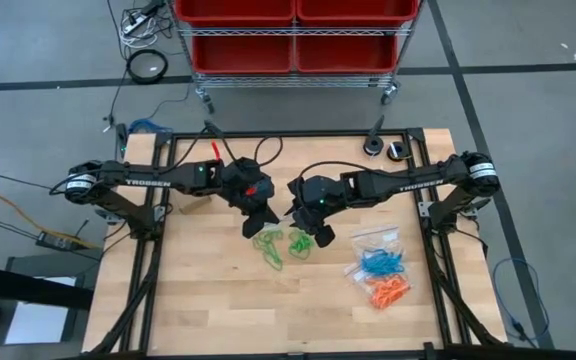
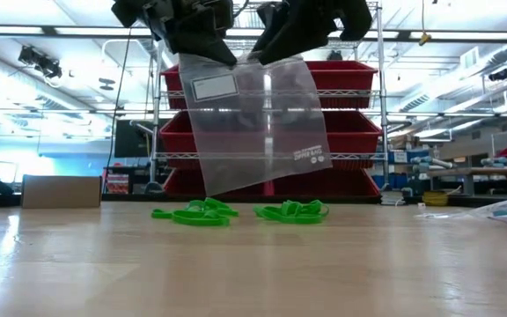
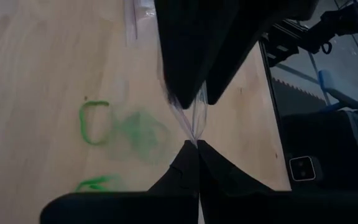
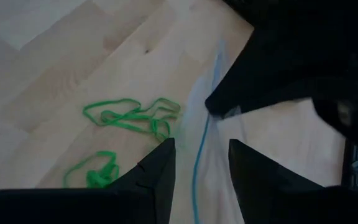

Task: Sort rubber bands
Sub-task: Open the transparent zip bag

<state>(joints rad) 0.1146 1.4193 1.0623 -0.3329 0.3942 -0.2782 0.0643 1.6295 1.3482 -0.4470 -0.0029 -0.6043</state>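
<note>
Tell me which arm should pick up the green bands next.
Right, probably. The left gripper is pinched shut on the clear bag, holding it up. The right gripper has its fingers apart around the bag's edge, so it seems free to drop to the green rubber bands below.

light: bright, even, from ceiling strips (image 2: pixel 33 33) in the low view | shadows: soft, faint on the counter (image 1: pixel 218 290) | glare: window (image 2: pixel 7 145) behind blown out pale blue | blur: near counter soft in low view; wrist views hazy, fingers (image 3: pixel 185 180) dark silhouettes
</note>
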